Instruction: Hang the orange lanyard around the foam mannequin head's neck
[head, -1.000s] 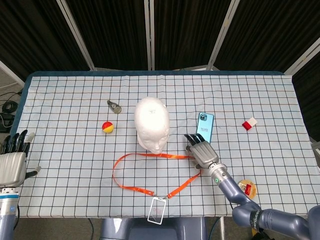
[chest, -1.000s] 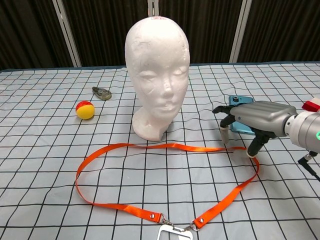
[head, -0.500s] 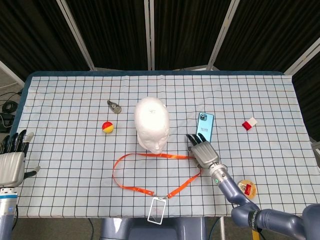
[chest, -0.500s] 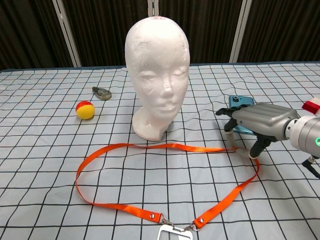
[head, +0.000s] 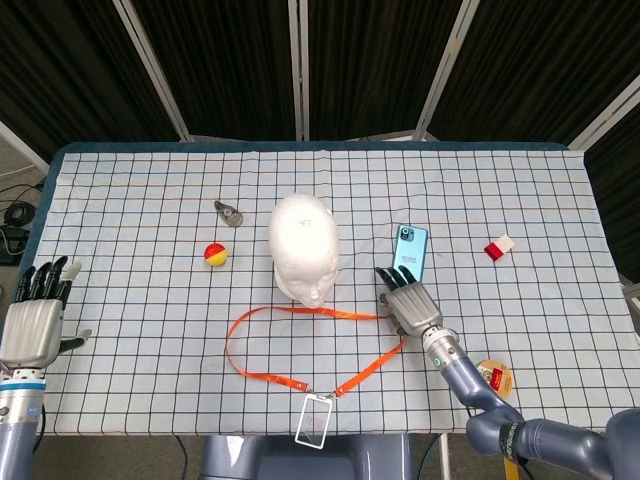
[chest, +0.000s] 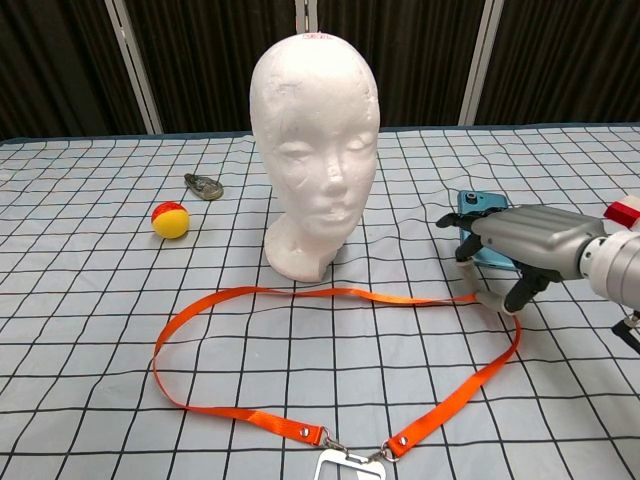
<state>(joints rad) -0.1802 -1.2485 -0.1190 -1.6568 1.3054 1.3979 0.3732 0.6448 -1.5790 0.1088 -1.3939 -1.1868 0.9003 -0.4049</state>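
Note:
The white foam mannequin head (head: 305, 245) stands upright mid-table, facing me (chest: 315, 150). The orange lanyard (head: 262, 374) lies flat in a wide loop in front of it (chest: 300, 292), with its clear badge holder (head: 315, 420) at the table's front edge. My right hand (head: 408, 305) rests at the loop's right bend, thumb and index finger drawn together; in the chest view the right hand (chest: 525, 245) has its fingertips (chest: 482, 296) touching the strap on the cloth, and nothing is lifted. My left hand (head: 35, 320) hovers by the table's left edge, fingers apart, holding nothing.
A blue phone (head: 410, 252) lies just behind my right hand. A red-and-yellow ball (head: 214, 254) and a small metal clip (head: 229, 213) lie left of the head. A red-white block (head: 498, 248) sits at the right, a round tin (head: 494, 376) near the front right edge.
My right hand has slid slightly right and its fingers have come down onto the strap's right bend. My left hand has shifted a little further over the table. The lanyard has not moved.

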